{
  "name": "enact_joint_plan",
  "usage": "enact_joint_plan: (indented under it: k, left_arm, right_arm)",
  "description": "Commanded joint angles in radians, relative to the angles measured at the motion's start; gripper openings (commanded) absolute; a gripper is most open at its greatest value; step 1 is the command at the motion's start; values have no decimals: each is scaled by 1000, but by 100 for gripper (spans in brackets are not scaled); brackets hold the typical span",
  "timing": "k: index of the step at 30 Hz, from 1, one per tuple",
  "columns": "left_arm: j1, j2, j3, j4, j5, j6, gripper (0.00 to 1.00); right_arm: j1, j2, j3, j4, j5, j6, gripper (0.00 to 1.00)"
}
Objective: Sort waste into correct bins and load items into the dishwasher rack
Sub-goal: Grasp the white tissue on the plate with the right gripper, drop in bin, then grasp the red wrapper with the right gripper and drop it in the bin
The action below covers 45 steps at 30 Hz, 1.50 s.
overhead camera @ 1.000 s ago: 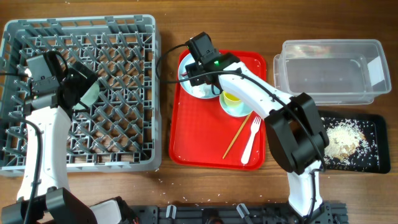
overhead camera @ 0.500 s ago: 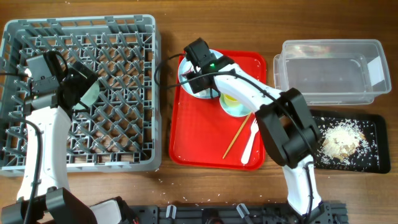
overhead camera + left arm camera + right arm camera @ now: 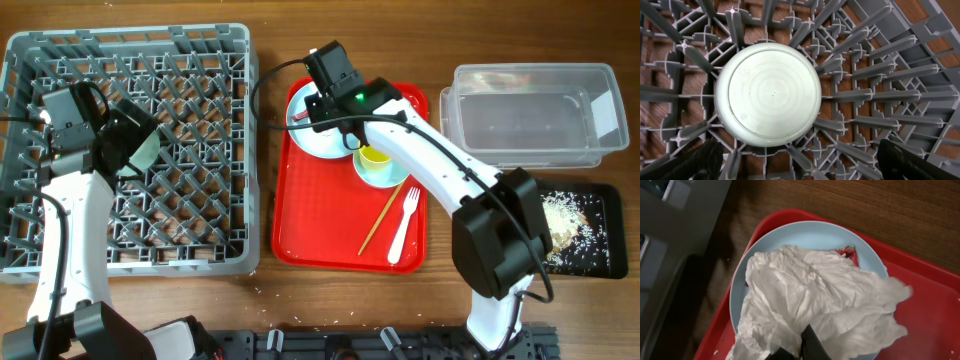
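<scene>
A pale, round bowl [image 3: 767,95] sits bottom-up in the grey dishwasher rack [image 3: 880,95], its flat base with faint rings facing the camera. Upright grey pegs fan out around it on every side, and those nearest meet its rim. Brown wooden table [image 3: 832,107] shows through the lattice. The left gripper [image 3: 805,162] is spread wide, one dark fingertip [image 3: 697,160] in each lower corner, clear of the bowl.

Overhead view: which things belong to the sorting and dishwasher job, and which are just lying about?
Job: tissue, plate, yellow cup, saucer, fork, chopstick, bowl, rice clump, clear tub, black tray, rack.
Lying about: red tray, wooden table.
</scene>
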Motion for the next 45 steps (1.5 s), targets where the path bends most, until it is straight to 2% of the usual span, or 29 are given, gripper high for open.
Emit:
enact_joint_plan:
  k: [1,6,11,12,13,15,16,18,20,23,25,28,31,32,34,37,39,43,44,45]
  left_arm:
    - [5,-22,1,0,5,-6,100]
    - [5,-22,1,0,5,-6,100]
    - [5,-22,1,0,5,-6,100]
    - [5,-22,1,0,5,-6,100]
    - [5,-22,1,0,5,-6,100]
    - [5,-22,1,0,5,-6,100]
    - [5,-22,1,0,5,-6,100]
    - [5,-22,1,0,5,-6,100]
    - [5,-22,1,0,5,-6,100]
    - [5,-22,1,0,5,-6,100]
    - [5,-22,1,0,5,-6,100]
    - [5,-22,1,0,5,-6,100]
    - [5,-22,1,0,5,-6,100]
    - [5,-22,1,0,5,-6,100]
    - [5,-22,1,0,5,-6,100]
    - [5,-22,1,0,5,-6,100]
    - [5,-22,1,0,5,-6,100]
    - [5,-22,1,0,5,-6,100]
    - [5,-22,1,0,5,-6,100]
    - [5,-22,1,0,5,-6,100]
  right_arm:
    - [-46,-81,25,-12,26,80,4]
    - [-264,-209,25,-103,86,253,4]
    - [-584,-241,23,-347,72,526,4]
    - [-616,-241,21,-358,66,525,4]
    - [-648,-240,19,-359,61,521,9]
    - [-672,-240,19,-350,39,481,66]
    - [-672,-240,19,-342,34,441,81]
    - [-671,-240,19,-297,-59,294,96]
    - [-671,-240,19,-259,-230,175,98]
    - [-668,-240,19,-233,-514,140,96]
    - [-608,-240,19,-193,-635,145,95]
    - [-428,-227,19,-92,-544,238,77]
    - [-224,-173,19,50,-374,342,77]
    - [-114,-115,19,120,-260,438,81]
    - [-35,-56,19,155,-146,543,84]
    - [51,61,19,219,-86,678,85]
    - [63,112,19,217,-75,821,86]
    - [63,163,19,216,-23,988,86]
    - [63,170,19,210,-23,1032,85]
    - [63,172,19,172,-13,1105,78]
